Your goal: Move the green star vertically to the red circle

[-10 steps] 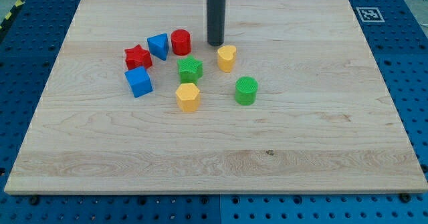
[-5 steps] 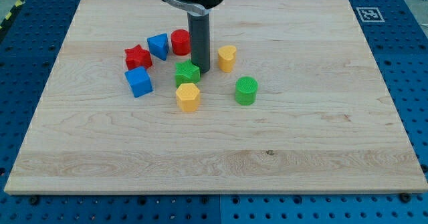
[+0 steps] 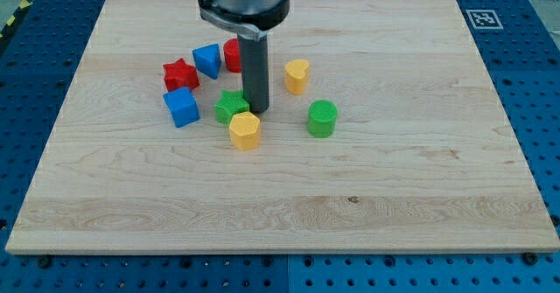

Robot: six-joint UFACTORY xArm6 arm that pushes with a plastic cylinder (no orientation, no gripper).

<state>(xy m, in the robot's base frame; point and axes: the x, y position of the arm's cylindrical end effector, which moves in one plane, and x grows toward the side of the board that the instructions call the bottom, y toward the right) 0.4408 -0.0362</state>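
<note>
Camera view shows my tip touching the right side of the green star block on the wooden board; the rod has no jaws. From this star, the red circle block sits above, partly hidden, and the yellow hexagon block just below-right.

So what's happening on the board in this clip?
The arm's rod is down among a cluster of blocks, my tip pressed against the right side of the green star. The star sits just above the yellow hexagon, with the red circle further up, partly hidden behind the rod. The star hasn't reached the circle. Blue and red blocks lie on the view's left; a yellow heart and a green cylinder lie on the right.
</note>
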